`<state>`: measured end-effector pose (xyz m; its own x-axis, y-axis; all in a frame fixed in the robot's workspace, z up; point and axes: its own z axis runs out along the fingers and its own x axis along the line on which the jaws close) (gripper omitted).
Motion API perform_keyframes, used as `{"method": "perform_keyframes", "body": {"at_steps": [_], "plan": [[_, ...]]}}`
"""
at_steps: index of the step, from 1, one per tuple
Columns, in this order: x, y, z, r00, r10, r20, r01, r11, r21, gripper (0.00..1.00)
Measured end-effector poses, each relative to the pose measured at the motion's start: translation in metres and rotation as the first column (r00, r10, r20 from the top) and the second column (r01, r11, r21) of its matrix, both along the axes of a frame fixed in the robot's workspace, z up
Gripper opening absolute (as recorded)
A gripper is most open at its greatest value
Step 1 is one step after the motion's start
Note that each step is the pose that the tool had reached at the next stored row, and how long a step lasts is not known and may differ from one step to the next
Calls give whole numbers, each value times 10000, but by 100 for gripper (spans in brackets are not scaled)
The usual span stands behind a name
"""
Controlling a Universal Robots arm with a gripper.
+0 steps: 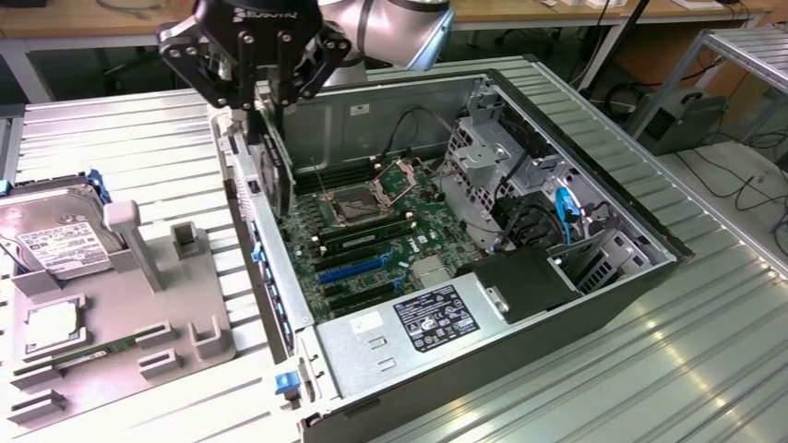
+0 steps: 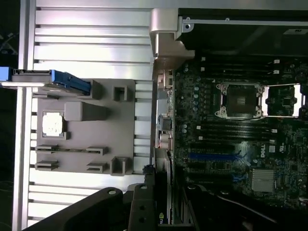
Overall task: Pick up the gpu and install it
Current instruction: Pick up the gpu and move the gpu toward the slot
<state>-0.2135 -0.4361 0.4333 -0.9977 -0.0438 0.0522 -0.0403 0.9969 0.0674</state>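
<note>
Ribbed aluminium tabletop (image 1: 689, 369) runs under everything we see. Nearest us, a matte grey moulded holder (image 1: 185, 314) carries a slim green memory stick (image 1: 105, 350) and, further back, a boxy silver hard drive (image 1: 55, 245). Beside it lies the open steel computer case (image 1: 493, 369), its green motherboard (image 1: 369, 231) exposed. Over the case wall on the exterior view's left, the black gripper (image 1: 265, 111) clamps the gpu (image 1: 279, 175), a thin dark card hanging upright.

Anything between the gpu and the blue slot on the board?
Nothing visible. The gpu hangs edge-down from the hand above the case edge. The blue slot lies bare, with no cable across it.
</note>
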Motion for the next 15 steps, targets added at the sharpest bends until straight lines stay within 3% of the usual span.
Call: {"method": "perform_keyframes", "body": {"at_steps": [6,15], "plan": [[399,0,-64,9998,0,-177,0,10000,6,26],[839,0,-202,9998,0,-206,0,10000,7,26]]}}
